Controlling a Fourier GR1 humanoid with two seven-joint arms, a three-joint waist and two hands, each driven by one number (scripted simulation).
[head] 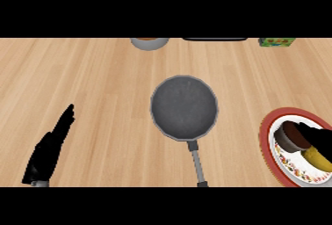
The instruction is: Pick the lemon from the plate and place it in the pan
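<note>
A dark grey pan [184, 107] lies in the middle of the wooden counter, its handle [196, 163] pointing toward me. At the right edge a red-rimmed plate [267, 132] holds the yellow lemon [319, 159]. My right hand [316, 137] is down over the plate, right above the lemon and hiding its upper part; the view's edge cuts the hand off. My left hand [50, 149] rests open at the lower left, far from the pan and the plate.
Along the far edge stand a grey bowl [149, 42], a dark flat object [214, 39] and a green box [277, 41]. Bare wood surrounds the pan on all sides.
</note>
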